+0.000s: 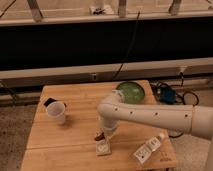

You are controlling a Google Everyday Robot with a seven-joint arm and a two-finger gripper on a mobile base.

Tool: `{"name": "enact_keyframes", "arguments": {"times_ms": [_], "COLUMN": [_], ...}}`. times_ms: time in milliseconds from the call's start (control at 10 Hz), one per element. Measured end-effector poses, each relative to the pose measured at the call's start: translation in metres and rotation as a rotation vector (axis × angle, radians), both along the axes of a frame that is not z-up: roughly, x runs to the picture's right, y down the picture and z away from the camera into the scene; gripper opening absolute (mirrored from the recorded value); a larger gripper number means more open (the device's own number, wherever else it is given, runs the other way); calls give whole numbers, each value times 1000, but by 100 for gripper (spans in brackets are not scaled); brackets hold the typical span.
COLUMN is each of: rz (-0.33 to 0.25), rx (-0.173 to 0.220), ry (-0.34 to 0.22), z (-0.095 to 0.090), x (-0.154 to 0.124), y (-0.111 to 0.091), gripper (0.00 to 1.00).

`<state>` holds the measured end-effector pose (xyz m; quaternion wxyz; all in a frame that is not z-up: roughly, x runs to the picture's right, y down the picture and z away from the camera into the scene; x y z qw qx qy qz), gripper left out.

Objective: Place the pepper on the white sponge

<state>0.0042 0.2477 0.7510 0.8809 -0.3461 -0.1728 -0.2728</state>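
Note:
The white sponge [103,148] lies flat near the front edge of the wooden table [75,145]. Just above its back left corner hangs the pepper [99,136], a small dark red piece. My gripper [102,133] points down from the white arm that reaches in from the right, and it is shut on the pepper. The wrist hides most of the gripper. The pepper's lower end is very close to the sponge; whether they touch cannot be made out.
A clear bottle with a white label [149,148] lies at the front right, close to the sponge. A green bowl [131,91] stands at the back right, behind the arm. A white cup [57,112] and a dark flat object [49,102] sit at the left.

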Motion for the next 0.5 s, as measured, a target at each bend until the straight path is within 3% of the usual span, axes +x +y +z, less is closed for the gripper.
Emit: {"name": "enact_keyframes", "arguments": {"times_ms": [100,500], "rz": [0,0], "rx": [1,6], "ry": [1,-5], "z": [0,0], "x": [1,2], "y": [1,1], "gripper": [7,46]}}
